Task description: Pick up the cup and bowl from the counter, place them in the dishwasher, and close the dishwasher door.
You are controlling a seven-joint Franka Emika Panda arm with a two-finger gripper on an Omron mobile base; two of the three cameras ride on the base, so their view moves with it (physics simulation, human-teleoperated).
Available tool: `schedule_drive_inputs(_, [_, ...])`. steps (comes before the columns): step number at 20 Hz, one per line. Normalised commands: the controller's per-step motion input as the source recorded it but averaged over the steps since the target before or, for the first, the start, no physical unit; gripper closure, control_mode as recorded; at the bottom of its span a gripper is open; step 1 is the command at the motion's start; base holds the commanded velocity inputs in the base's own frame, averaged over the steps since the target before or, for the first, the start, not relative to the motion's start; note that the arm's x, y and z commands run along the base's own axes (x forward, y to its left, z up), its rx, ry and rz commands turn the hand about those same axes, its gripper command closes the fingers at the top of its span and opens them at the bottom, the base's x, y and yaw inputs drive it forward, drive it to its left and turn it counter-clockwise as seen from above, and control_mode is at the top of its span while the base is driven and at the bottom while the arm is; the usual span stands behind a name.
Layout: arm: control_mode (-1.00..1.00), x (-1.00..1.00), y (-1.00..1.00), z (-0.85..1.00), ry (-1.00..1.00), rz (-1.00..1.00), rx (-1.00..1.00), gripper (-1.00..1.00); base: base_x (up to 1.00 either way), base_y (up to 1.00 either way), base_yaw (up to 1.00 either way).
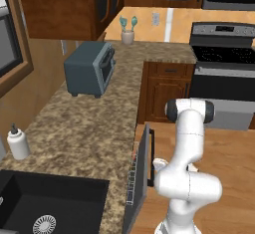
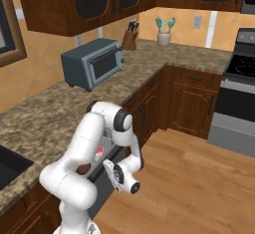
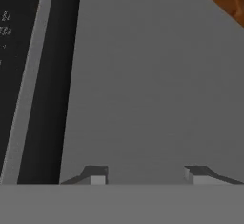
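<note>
jaws: apart, nothing between them, right up against the flat grey dishwasher door (image 3: 152,85) | door: nearly upright, ajar, at the near edge of the granite surface (image 1: 89,128) | dishwasher (image 1: 132,178): grey rack inside, contents unclear | sink (image 1: 60,198): near left

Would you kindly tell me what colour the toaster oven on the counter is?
The toaster oven is dark blue-grey; the right base view shows it best.

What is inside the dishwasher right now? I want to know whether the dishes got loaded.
Past the nearly shut dishwasher door, the left base view shows a sliver of grey wire rack; in the right base view something pink-red shows there. The arm and door cover the rest.
</note>
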Motion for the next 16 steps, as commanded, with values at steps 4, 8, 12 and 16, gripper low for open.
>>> schedule_drive_inputs(4, [-1.0, 0.0, 1.0, 0.0, 0.0, -0.05, -0.19, -1.0, 0.0, 0.0, 0.0])
schedule_drive_inputs(8, [-1.0, 0.0, 1.0, 0.0, 0.0, -0.03, -0.14, -1.0, 0.0, 0.0, 0.0])
schedule_drive_inputs(12, [-1.0, 0.0, 1.0, -0.05, 0.0, 0.05, 0.0, -1.0, 0.0, 0.0, 0.0])
schedule_drive_inputs(16, [-1.0, 0.0, 1.0, -0.24, 0.02, 0.22, 0.24, -1.0, 0.0, 0.0, 0.0])
